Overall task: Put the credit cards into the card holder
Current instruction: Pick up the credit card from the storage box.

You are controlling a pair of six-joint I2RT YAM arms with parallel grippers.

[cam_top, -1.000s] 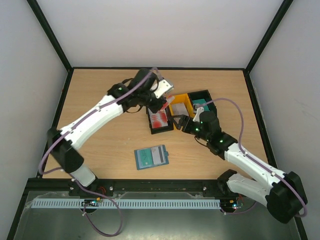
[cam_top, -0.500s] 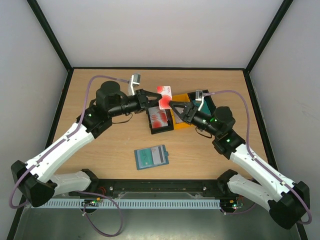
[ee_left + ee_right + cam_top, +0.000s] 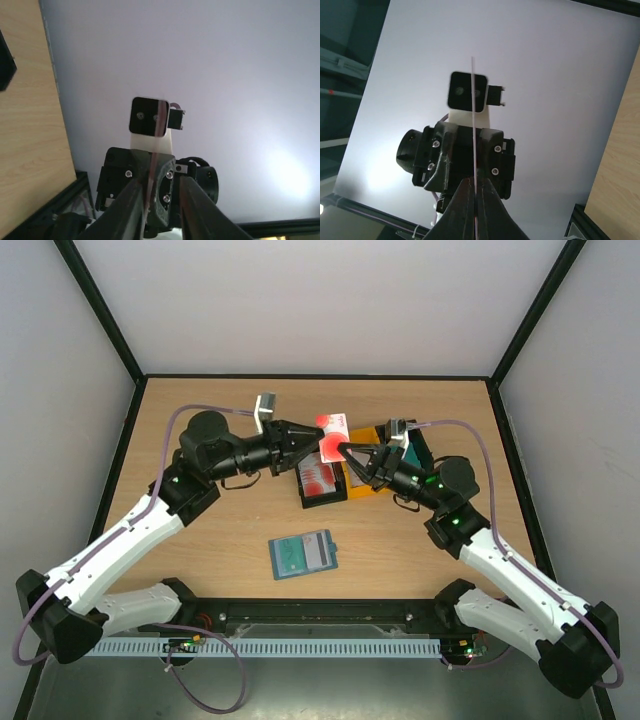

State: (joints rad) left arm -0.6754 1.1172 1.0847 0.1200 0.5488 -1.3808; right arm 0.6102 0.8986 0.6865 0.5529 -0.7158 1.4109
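The left arm [image 3: 150,525] reaches from the left edge to upper centre. Its jaws are slightly parted around one end of a red-and-white credit card [image 3: 331,426] held off the tabletop [image 3: 240,530]. The blue-teal card holder [image 3: 303,554] lies flat at lower centre, well apart from it. The right jaws are clamped on the card's other edge, near a black bin [image 3: 324,504] of red-and-white cards [image 3: 318,478] and a yellow bin [image 3: 358,460].

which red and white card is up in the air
The card pinched in the right hand, held in mid-air; the other red-and-white cards lie in the black bin.
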